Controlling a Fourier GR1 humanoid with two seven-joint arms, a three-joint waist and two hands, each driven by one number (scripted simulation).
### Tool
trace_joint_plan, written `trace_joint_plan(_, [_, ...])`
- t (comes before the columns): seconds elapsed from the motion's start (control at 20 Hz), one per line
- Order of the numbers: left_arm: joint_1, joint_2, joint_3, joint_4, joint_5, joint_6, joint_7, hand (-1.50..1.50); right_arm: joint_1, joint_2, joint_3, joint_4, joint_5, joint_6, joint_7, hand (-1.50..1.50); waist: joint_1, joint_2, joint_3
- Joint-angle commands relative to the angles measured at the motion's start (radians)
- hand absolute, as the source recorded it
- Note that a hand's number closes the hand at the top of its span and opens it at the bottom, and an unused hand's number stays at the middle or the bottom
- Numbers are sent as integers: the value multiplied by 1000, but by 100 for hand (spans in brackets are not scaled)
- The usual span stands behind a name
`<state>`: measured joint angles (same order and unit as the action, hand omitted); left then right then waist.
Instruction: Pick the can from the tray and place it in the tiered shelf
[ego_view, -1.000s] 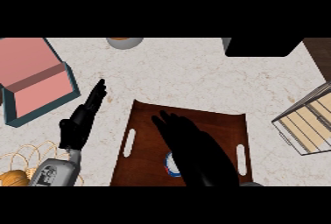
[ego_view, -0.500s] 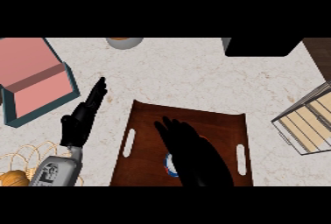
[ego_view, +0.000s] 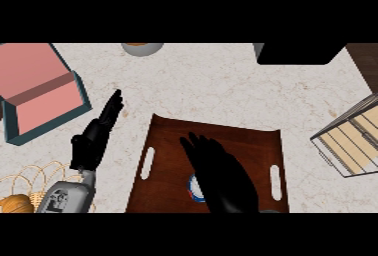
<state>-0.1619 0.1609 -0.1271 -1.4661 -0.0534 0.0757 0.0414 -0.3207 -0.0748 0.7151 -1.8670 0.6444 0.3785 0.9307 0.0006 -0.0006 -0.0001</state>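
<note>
A dark brown tray (ego_view: 170, 150) with white handle slots lies on the counter at the lower middle. Only a sliver of the can (ego_view: 195, 188), white with a blue rim, shows at the tray's near part. My right hand (ego_view: 221, 175) hovers over the tray and covers most of the can, its fingers straight and pointing away from me. My left hand (ego_view: 96, 137) rests left of the tray, open, fingers pointing up and to the right. The tiered shelf (ego_view: 353, 142), pale wood slats in a dark frame, sits at the right edge.
A pink box with teal sides (ego_view: 40, 92) stands at the upper left. A wire basket (ego_view: 22, 187) holding an orange item is at the lower left. A cup (ego_view: 142, 48) sits at the top, and a black block (ego_view: 299, 52) at the upper right.
My right hand has drawn back toward me over the tray, its fingertips now lower in the view. The left hand and the objects have stayed put.
</note>
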Motion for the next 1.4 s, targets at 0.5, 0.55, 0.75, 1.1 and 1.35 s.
trace_joint_plan(0.5, [-22,-42,37,20,-43,-15,-8,0,79,74,96,91,174,-4,10,-150,-1,0,0])
trace_joint_plan(0.55, [-78,-15,72,62,-18,-53,-6,0,7,61,-72,215,137,-3,-139,-150,-1,2,0])
trace_joint_plan(0.75, [-37,-51,56,22,-47,-38,10,0,69,63,-30,211,189,-22,-164,-150,0,0,0])
trace_joint_plan(1.1, [20,-57,73,97,-55,-69,-118,0,74,74,8,208,179,-38,-122,-150,0,0,0])
trace_joint_plan(1.35, [31,-71,54,23,-94,-53,-51,0,77,74,12,223,169,-25,-132,-150,1,0,0])
